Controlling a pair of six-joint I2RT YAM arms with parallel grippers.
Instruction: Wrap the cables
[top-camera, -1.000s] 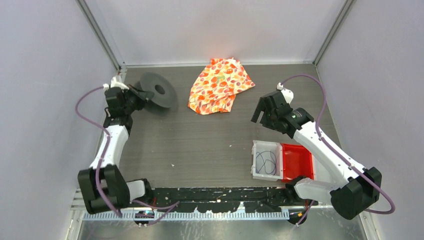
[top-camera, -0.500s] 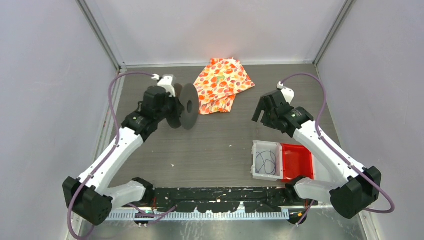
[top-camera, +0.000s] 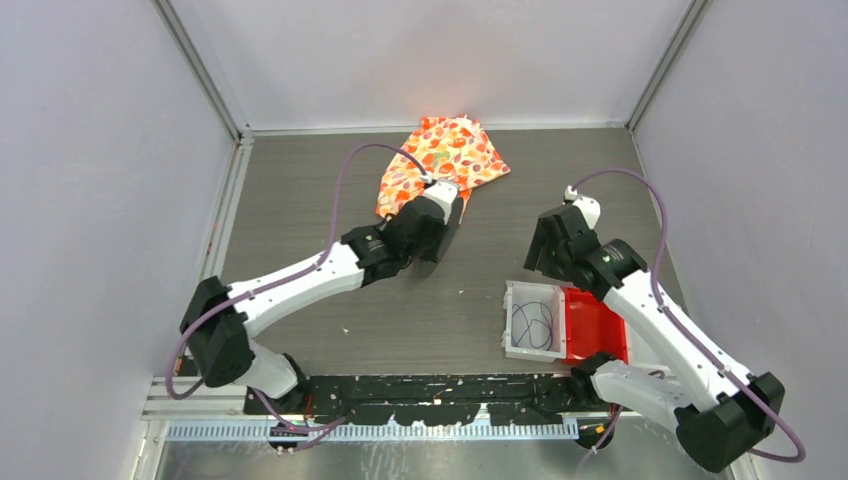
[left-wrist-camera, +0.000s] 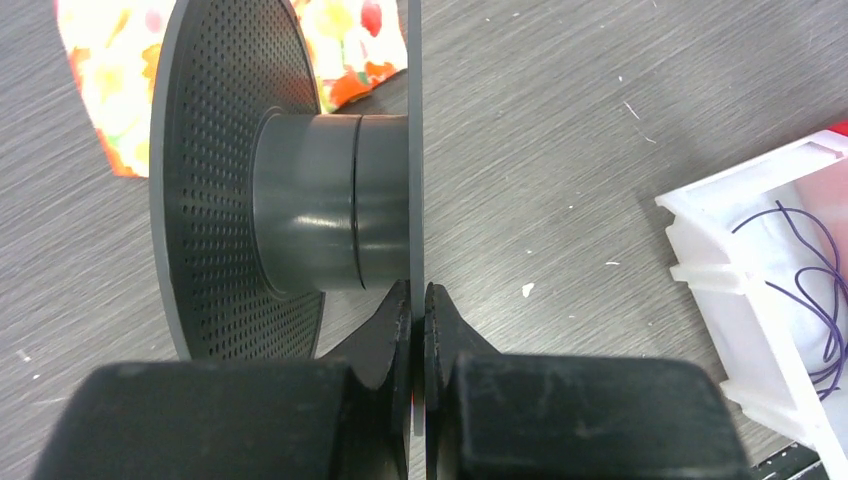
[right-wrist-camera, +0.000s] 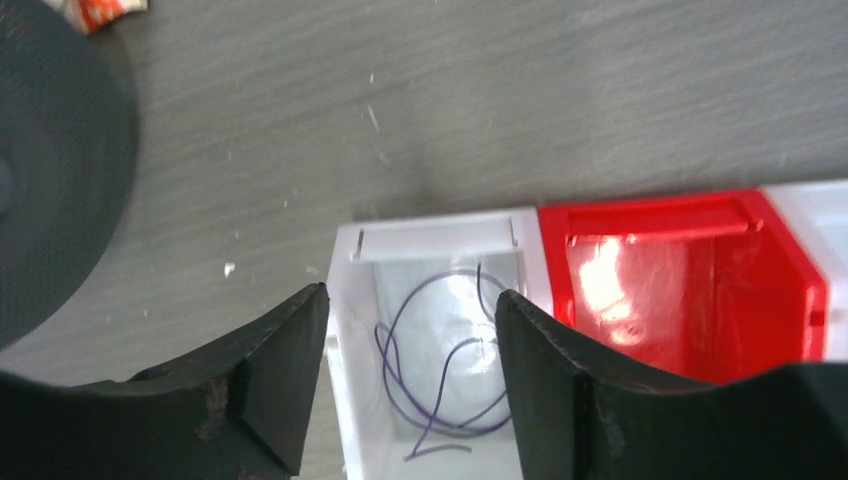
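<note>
The cables (right-wrist-camera: 445, 375) lie as a few loose loops of thin dark wire on the floor of a white bin (right-wrist-camera: 435, 232), which sits on the table (top-camera: 330, 200) near its front right part; from above they show as a small scribble (top-camera: 532, 325) inside the same white bin (top-camera: 535, 287). A red bin (right-wrist-camera: 690, 215) touches the white one on its right side, wall against wall. The right claw (right-wrist-camera: 410, 293) hangs just beyond the white bin's far edge with its fingers partly open, gripping nothing; in its own camera the right dark finger hides the lower part of the bin's right wall. To the left of the bins, well apart from them, the left claw (left-wrist-camera: 417, 300) is clenched on the rim of one flange of a dark grey spool (left-wrist-camera: 310, 200), held on edge with its hub lying level and its other, perforated flange facing away from the bins. Whether the spool touches the table cannot be told. In the right wrist view that spool (right-wrist-camera: 55, 170) fills the upper left corner. Behind it, at the far side of the table, lies a crumpled orange floral cloth (top-camera: 450, 160), its near corner covered from above by the left claw (top-camera: 432, 225) and wrist. The left arm stretches diagonally across the middle of the table.
</note>
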